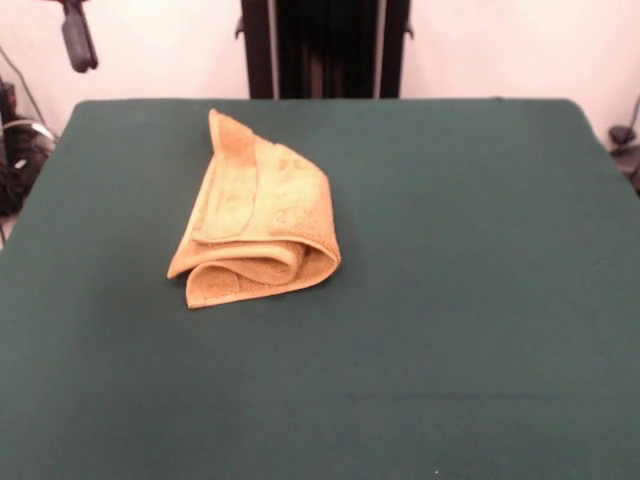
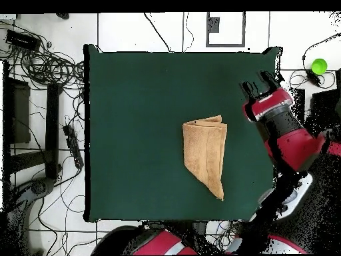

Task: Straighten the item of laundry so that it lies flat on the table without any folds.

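Your room, as it stood: pale wall (image 1: 150, 50) ran behind desk, plain, evenly lit. Dark upright frame (image 1: 322, 48) stood against it, centre. White tiled floor (image 2: 166, 30) showed from above, dark seams. Tangled black cables (image 2: 46, 63) lay beside desk, black rack (image 2: 30, 123) near them. Green ball (image 2: 320, 66) sat on floor at corner.

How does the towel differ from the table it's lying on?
The towel is orange-tan; the table is dark green. The towel is small, the table far bigger. The towel is folded over itself in layers, while the table top lies flat. Both look matte and cloth-like.
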Controlling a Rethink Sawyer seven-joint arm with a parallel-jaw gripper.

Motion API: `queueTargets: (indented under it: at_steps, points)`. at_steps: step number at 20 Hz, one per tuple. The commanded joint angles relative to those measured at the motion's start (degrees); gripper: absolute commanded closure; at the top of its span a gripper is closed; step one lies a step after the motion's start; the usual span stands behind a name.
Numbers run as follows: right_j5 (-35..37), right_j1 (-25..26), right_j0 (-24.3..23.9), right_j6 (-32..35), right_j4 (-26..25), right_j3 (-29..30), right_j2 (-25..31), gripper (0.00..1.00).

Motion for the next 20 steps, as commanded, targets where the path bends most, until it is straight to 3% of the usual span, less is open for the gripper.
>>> queueTargets:
  at_steps: [1,16,20]
  points:
    - [5.1,3.9,2.6,22.0,-0.3,3.2,10.1,0.0]
    - [2.5,8.1,7.7,29.9,-12.6,1.0,7.0,0.0]
    - [2.7,11.6,9.4,32.3,-17.9,-0.8,4.9,0.0]
